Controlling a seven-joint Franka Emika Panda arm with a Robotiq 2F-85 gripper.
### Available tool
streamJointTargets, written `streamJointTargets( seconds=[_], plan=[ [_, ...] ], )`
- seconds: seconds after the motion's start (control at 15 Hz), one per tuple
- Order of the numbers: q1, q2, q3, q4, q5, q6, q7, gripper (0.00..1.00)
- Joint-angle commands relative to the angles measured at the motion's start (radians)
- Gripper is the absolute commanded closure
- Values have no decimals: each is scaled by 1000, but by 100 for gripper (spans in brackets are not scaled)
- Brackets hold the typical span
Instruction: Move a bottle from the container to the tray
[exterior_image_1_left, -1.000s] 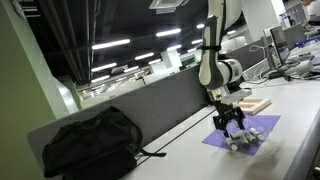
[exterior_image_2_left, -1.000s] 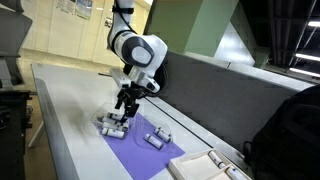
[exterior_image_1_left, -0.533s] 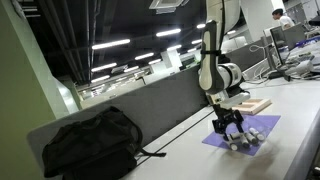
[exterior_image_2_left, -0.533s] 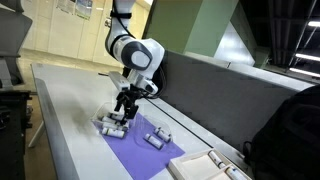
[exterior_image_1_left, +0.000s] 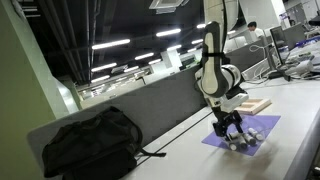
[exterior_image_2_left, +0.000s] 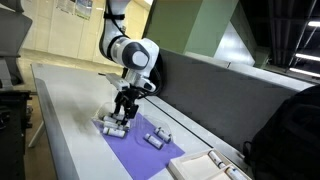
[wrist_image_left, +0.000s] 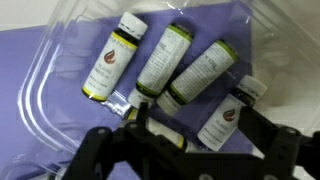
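While the desk (exterior_image_1_left: 295, 125) carries a purple sheet (exterior_image_2_left: 150, 152), the pale wooden tray (exterior_image_1_left: 256, 104) lies well off to one side of the claw (exterior_image_2_left: 122, 112), past the sheet's far edge. Directly beneath the claw sits the clear container (wrist_image_left: 40, 85), where five bottles (wrist_image_left: 165, 58) lie side by side. The claw hangs just above them, jaws spread, clamping nothing. By this reckoning the job has barely begun: grasp, lift, carry and set-down all remain.
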Motion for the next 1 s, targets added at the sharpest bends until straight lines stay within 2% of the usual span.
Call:
streamJointTargets(
  seconds=[0.0, 0.2, 0.27, 0.33, 0.4, 0.47, 0.73, 0.93],
  plan=[
    [59, 12, -43, 14, -72, -2, 82, 40],
    [72, 6, -45, 13, -88, 0, 89, 60],
    [72, 3, -41, 13, -85, 5, 90, 53],
    [70, -2, -36, 9, -84, 11, 86, 24],
    [68, -6, -34, 6, -82, 14, 83, 27],
    [65, -10, -31, 0, -80, 20, 79, 26],
    [49, -18, -18, -23, -68, 38, 63, 2],
    [38, -19, -7, -45, -59, 49, 52, 0]
  ],
)
